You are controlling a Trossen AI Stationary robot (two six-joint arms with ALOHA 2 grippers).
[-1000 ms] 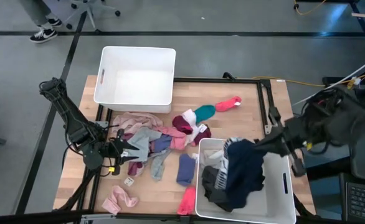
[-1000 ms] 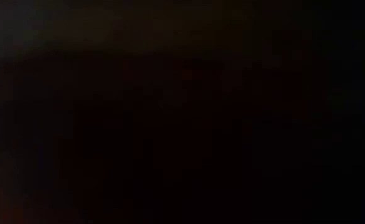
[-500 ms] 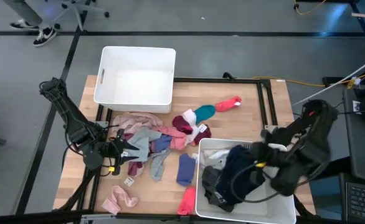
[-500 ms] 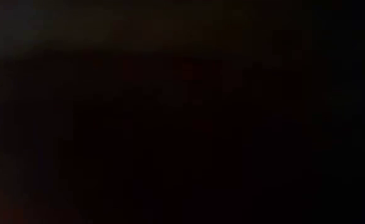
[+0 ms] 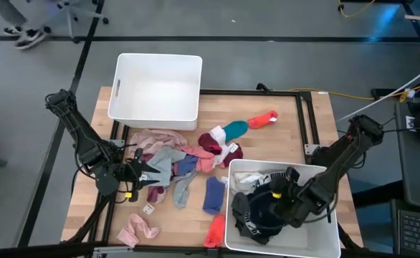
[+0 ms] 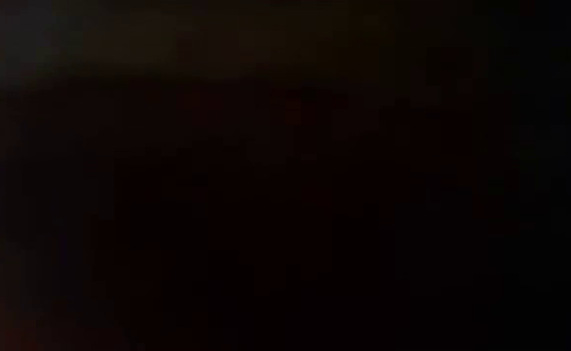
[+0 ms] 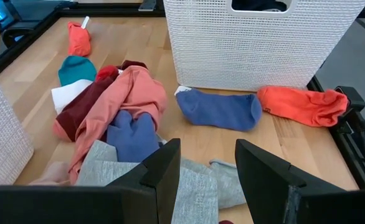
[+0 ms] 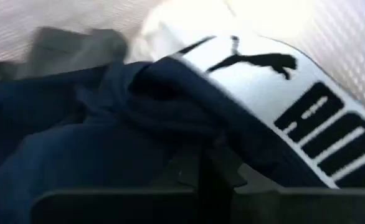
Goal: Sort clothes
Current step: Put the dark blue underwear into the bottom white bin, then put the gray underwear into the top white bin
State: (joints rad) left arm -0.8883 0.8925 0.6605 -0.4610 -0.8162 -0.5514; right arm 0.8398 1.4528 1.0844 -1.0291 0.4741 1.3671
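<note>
Navy soft cloth (image 5: 271, 208) is lying inside the white plastic bin (image 5: 330, 231); my right fingers (image 5: 276, 203) are squeezing it shut. Next I'm letting go. My left fingers (image 7: 204, 163) are sitting half-open, empty, over the worktop pile (image 5: 174, 159).

White bins (image 5: 155, 89), pale wooden table (image 5: 289, 125); blue sock (image 7: 220, 109), orange-red sock (image 7: 304, 104), navy garment (image 8: 95, 143) with a white, black-lettered PUMA band (image 8: 276, 93)

Cloth, wood and plastic

The desk (image 5: 296, 125) is pale wood with a smooth, matt grain. The clothes (image 7: 123, 102) are soft matt cloth, the blue sock (image 7: 220, 110) knitted. The near bin (image 7: 257, 43) is white plastic with a fine woven-looking texture; the far bin (image 5: 155, 89) looks smooth inside.
</note>
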